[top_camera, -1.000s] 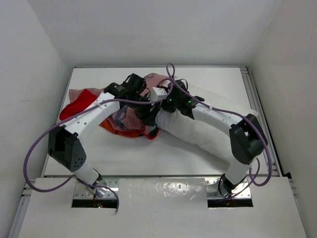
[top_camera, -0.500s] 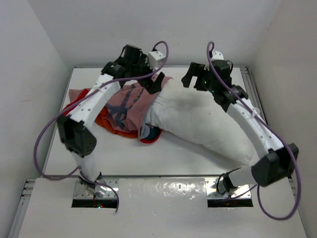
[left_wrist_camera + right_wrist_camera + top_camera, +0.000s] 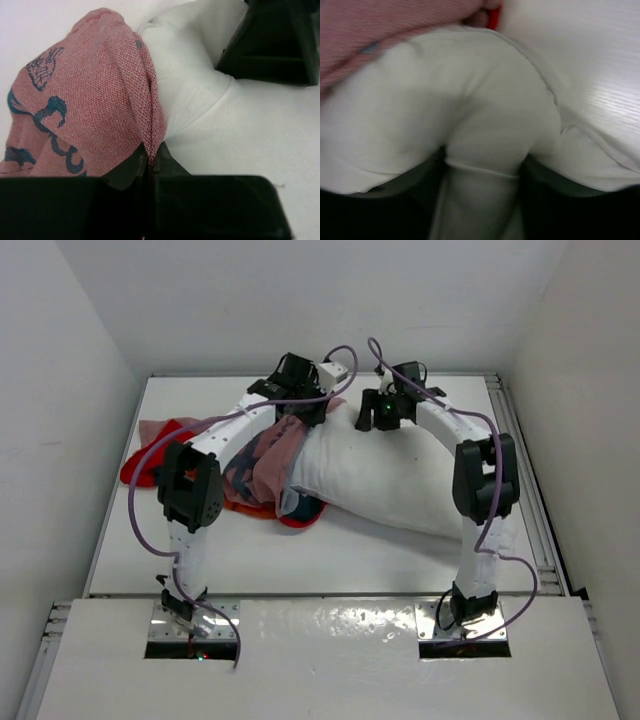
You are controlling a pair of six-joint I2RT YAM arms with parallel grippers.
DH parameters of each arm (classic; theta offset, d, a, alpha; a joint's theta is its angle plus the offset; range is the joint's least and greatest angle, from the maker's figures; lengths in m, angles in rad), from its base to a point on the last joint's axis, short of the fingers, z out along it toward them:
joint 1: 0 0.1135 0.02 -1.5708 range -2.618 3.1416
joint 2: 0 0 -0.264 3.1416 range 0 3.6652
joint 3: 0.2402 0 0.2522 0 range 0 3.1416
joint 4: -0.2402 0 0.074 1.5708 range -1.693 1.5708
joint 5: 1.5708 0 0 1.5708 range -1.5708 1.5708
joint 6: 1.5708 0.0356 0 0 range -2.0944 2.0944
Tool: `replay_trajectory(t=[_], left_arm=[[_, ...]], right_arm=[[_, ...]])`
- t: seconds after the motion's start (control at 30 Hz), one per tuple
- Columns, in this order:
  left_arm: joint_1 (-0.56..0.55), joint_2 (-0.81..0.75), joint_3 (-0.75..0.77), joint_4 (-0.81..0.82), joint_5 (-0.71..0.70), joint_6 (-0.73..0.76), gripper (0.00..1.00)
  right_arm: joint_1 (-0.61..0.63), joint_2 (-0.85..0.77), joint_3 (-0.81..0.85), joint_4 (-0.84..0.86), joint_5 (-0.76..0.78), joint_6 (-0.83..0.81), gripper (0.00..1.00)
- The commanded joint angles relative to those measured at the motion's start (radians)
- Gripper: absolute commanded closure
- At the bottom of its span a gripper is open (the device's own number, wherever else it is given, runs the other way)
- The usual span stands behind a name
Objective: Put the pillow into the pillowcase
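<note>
The left gripper is pinched tight on the hem of the pillowcase; the thin fabric edge runs straight down between its jaws, and the cloth rises ahead of the tool and drapes off to its left, paler pink reverse outward (dark blue print lines show on it). Just right of that hem, touching it, bulges the pillow; its end sits under the raised edge of the cover. The right gripper is closing on a fold of the pillow; white fabric is bunched into a ridge between its two dark, blurred fingers, and more of the cushion swells ahead of the tool. Beyond that swell, up and to the tool's left, lies a strip of the pink cover; to its right is the bare white table. Seen from above, both tools meet close together at the far side of the table; the pillow stretches from beneath them back toward the right arm's base; the rest of the cover lies crumpled to the left tool's left.
</note>
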Motion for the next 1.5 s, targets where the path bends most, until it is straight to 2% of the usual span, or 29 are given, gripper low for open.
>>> replay_trajectory(t=[0.0,0.1,0.3,0.33,0.47,0.53,0.8,0.83,0.9,0.97,1.07,1.3,1.43,1.47], left_arm=[[-0.028,-0.056,0.028,0.041,0.033,0.019,1.0],[-0.029,-0.053,0.085,0.027,0.036,0.011,1.0],[-0.066,-0.052,0.265,-0.056,0.103,0.016,1.0],[-0.074,-0.053,0.281,-0.082,0.113,0.017,0.99],[-0.121,-0.073,0.3,-0.124,0.107,0.032,0.92],[-0.129,-0.078,0.286,-0.142,0.094,0.057,0.92],[-0.133,-0.131,0.119,-0.082,-0.133,0.098,0.9],[-0.13,-0.135,0.105,-0.079,-0.142,0.098,0.89],[-0.126,-0.15,0.053,-0.062,-0.148,0.101,0.71],[-0.12,-0.167,-0.004,-0.045,-0.148,0.098,0.64],[-0.118,-0.185,-0.047,0.004,-0.163,0.085,0.64],[-0.12,-0.188,-0.032,0.028,-0.188,0.057,0.63],[-0.12,-0.182,0.005,0.03,-0.182,0.043,0.42],[-0.123,-0.182,0.01,0.024,-0.18,0.045,0.41]], right_arm=[[0.095,-0.155,-0.148,0.015,-0.242,-0.008,0.53],[0.139,-0.29,-0.294,0.159,-0.238,0.079,1.0],[0.193,-0.458,-0.441,0.471,-0.163,0.293,1.0],[0.193,-0.489,-0.449,0.546,-0.153,0.314,1.0],[0.193,-0.542,-0.483,0.655,-0.068,0.394,1.0],[0.191,-0.565,-0.498,0.672,-0.048,0.411,1.0],[0.2,-0.607,-0.607,0.669,-0.034,0.454,1.0],[0.2,-0.611,-0.615,0.666,-0.032,0.456,1.0],[0.2,-0.618,-0.635,0.646,-0.029,0.459,1.0],[0.204,-0.625,-0.663,0.64,-0.02,0.466,1.0],[0.211,-0.638,-0.71,0.667,-0.006,0.485,1.0],[0.23,-0.654,-0.732,0.648,0.009,0.476,1.0],[0.237,-0.662,-0.741,0.634,0.025,0.47,1.0],[0.24,-0.664,-0.742,0.632,0.031,0.47,1.0]])
